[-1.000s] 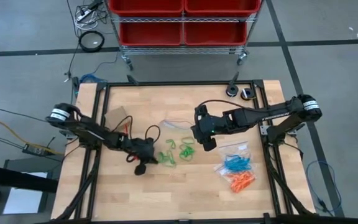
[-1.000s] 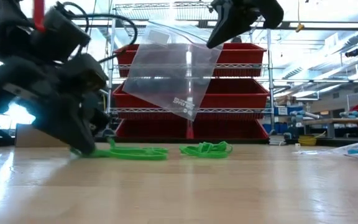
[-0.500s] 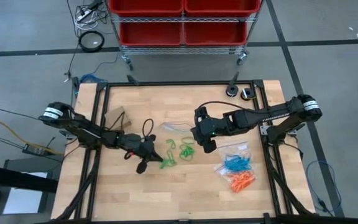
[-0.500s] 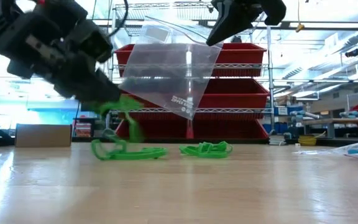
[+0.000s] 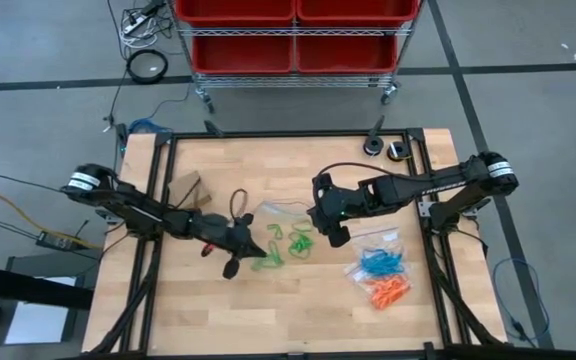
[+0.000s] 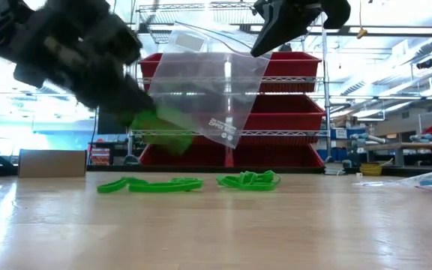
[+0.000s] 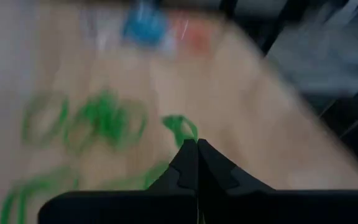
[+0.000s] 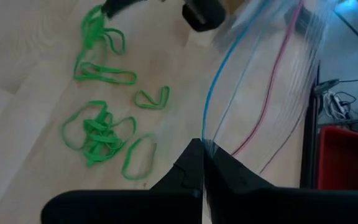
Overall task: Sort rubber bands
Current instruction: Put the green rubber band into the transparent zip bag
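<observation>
Since a sec ago, left jaws [image 5: 251, 244] lifted off the worktop [image 5: 298, 300] w/ a green band [image 6: 160, 129] clenched, now swinging toward the clear bag [image 6: 208, 94]. Right jaws [image 6: 265, 41] stay clamped on that bag's top edge, holding it up over the green pile.

Progress, my guess: roughly two-thirds done. Blue bands [image 5: 378, 263] and orange bands [image 5: 388, 291] already sit bagged, right of the green pile. Green bands [image 8: 98, 134] left loose on the worktop: approx 7–8 loops, some tangled, can't count exact. Bags: 3.
</observation>
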